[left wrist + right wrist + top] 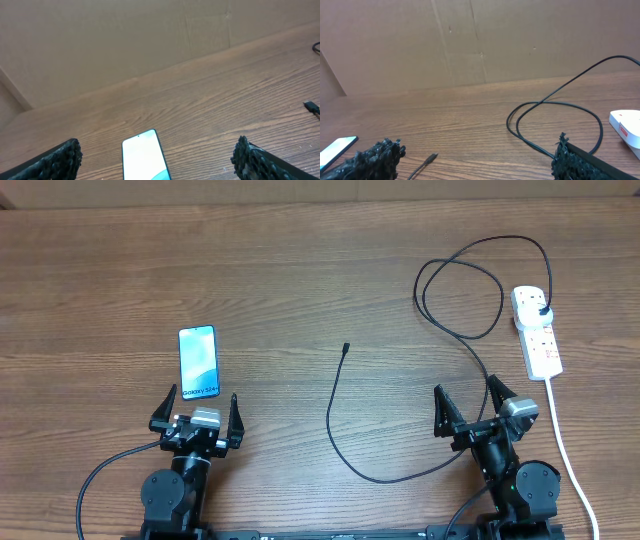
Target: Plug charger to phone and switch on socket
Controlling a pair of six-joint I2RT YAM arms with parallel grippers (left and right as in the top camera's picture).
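The phone (198, 362) lies flat on the wooden table at the left, light blue screen up; its top end shows in the left wrist view (144, 161). My left gripper (199, 406) is open and empty just in front of the phone. The charger cable (340, 420) is thin and black. Its connector tip (345, 348) lies mid-table and shows in the right wrist view (431, 159). Its black plug (541, 311) sits in the white socket strip (537, 332) at the far right. My right gripper (470, 400) is open and empty near the cable's loop.
The strip's thick white cord (566, 450) runs toward the front edge past my right arm. The charger cable loops widely behind the right gripper (555, 107). A cardboard wall (470, 45) stands behind the table.
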